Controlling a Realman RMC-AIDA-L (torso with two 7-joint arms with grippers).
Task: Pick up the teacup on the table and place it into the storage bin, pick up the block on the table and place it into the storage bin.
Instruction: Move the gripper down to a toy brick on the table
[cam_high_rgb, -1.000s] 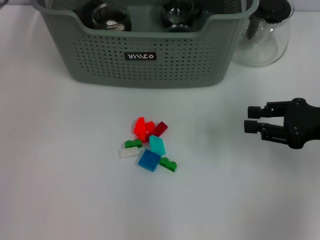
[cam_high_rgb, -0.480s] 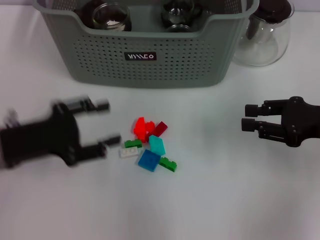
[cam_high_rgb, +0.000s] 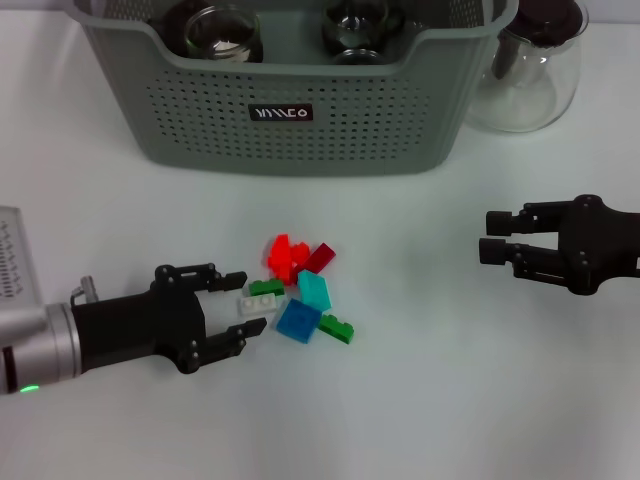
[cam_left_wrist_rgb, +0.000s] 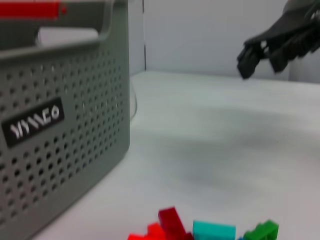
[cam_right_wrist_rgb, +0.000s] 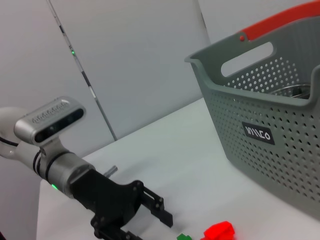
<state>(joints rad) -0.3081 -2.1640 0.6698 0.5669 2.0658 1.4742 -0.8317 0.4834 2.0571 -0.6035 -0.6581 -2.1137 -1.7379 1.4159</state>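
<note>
- The left hand (cam_high_rgb: 240, 300) lies low over the white tabletop (cam_high_rgb: 430, 400), its fingers spread wide, holding nothing, with the tips at the small white block (cam_high_rgb: 257, 303).
- That white block sits at the left edge of a cluster of blocks: red block (cam_high_rgb: 284, 256), dark red block (cam_high_rgb: 320, 257), teal block (cam_high_rgb: 314, 290), blue block (cam_high_rgb: 298, 321), and two green blocks (cam_high_rgb: 336, 328).
- The right hand (cam_high_rgb: 490, 241) hovers well to the right of the cluster, fingers parted a little and empty.
- The storage bin (cam_high_rgb: 290, 110) stands at the far side of the tabletop, behind the blocks, its black label facing forward.
- Inside the bin are glass teacups (cam_high_rgb: 222, 33).
- A clear glass teapot (cam_high_rgb: 530, 65) with a black lid stands just beside the bin's right end.
</note>
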